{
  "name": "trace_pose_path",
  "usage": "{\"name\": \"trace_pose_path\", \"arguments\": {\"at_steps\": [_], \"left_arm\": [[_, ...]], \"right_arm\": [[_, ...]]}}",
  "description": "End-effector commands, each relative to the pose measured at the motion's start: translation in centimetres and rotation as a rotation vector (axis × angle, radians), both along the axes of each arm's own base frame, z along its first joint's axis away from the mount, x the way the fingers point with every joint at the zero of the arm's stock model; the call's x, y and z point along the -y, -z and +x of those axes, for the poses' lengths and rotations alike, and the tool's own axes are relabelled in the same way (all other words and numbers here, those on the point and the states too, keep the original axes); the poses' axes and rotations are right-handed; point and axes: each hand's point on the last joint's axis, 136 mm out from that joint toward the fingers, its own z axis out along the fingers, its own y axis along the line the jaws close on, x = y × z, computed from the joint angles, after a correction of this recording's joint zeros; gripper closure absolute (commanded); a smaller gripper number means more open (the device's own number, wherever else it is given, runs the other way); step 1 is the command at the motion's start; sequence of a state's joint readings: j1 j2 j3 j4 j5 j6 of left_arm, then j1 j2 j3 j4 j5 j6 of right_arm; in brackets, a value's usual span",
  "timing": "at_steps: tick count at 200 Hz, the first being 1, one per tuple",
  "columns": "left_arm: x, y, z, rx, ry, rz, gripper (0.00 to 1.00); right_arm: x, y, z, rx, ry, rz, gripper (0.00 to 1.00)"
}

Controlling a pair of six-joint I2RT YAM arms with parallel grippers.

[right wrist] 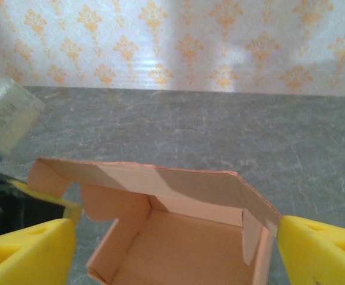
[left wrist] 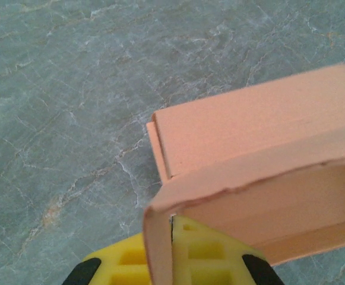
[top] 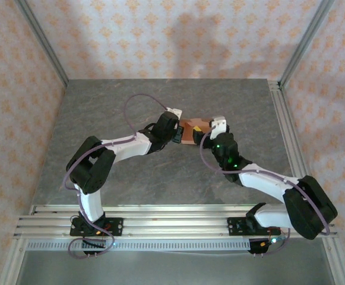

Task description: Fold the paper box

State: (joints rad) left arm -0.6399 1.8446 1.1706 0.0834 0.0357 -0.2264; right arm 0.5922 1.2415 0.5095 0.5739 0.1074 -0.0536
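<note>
Left hand (top: 180, 133) is clenched on the salmon-orange thin-card paper box (top: 191, 132). In its wrist view one upright card wall of the box (left wrist: 249, 136) is pinched between the yellow fingers (left wrist: 202, 255) of that hand (left wrist: 172, 255), and a long side panel runs off toward the upper right.

Right hand (top: 206, 135) is released. In its own wrist view its two yellow fingers (right wrist: 320, 249) stand wide apart on either side of the box (right wrist: 178, 237). The right one is just beside the box's right wall and the left one is a little apart from its left wall.

From above, the box sits between the two hands near the middle of the grey marbled tabletop (top: 160, 178), toward its far half. The box is partly formed, with a floor, raised side walls and a long top flap leaning over the opening. A small end flap is tucked inward at the right. Whether its underside touches the tabletop cannot be told. Behind it rises a wall of pale wallpaper with orange motifs (right wrist: 190, 41).
</note>
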Motion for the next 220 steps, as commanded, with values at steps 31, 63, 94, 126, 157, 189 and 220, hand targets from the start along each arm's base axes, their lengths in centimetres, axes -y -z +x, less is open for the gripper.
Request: {"name": "trace_pose_path", "arguments": {"at_steps": [31,63,94,126,157,189,220], "left_arm": [[0.5,-1.4,0.4,0.031,-0.006,0.044,1.00],[0.7,-1.1,0.4,0.025,-0.005,0.050,1.00],[1.0,-0.8,0.4,0.023,0.005,0.051,1.00],[1.2,-0.2,0.1,0.013,0.011,0.057,1.00],[1.0,0.4,-0.5,0.012,0.010,0.059,1.00],[1.1,0.7,-1.1,0.013,0.012,0.062,1.00],[1.5,1.0,-1.5,0.011,0.021,0.067,0.98]], "right_arm": [[1.8,-1.5,-1.6,-0.031,-0.007,0.150,0.11],[3.5,-3.1,-2.7,0.030,0.012,0.183,0.11],[4.9,-5.0,-3.2,0.069,0.059,0.234,0.10],[6.5,-4.9,-2.3,-0.036,0.177,0.273,0.11],[7.2,-2.9,-1.0,-0.209,0.267,0.322,0.14],[6.1,-0.1,0.2,-0.395,0.277,0.311,0.16],[4.5,3.8,1.0,-0.533,0.262,0.308,0.16]]}}
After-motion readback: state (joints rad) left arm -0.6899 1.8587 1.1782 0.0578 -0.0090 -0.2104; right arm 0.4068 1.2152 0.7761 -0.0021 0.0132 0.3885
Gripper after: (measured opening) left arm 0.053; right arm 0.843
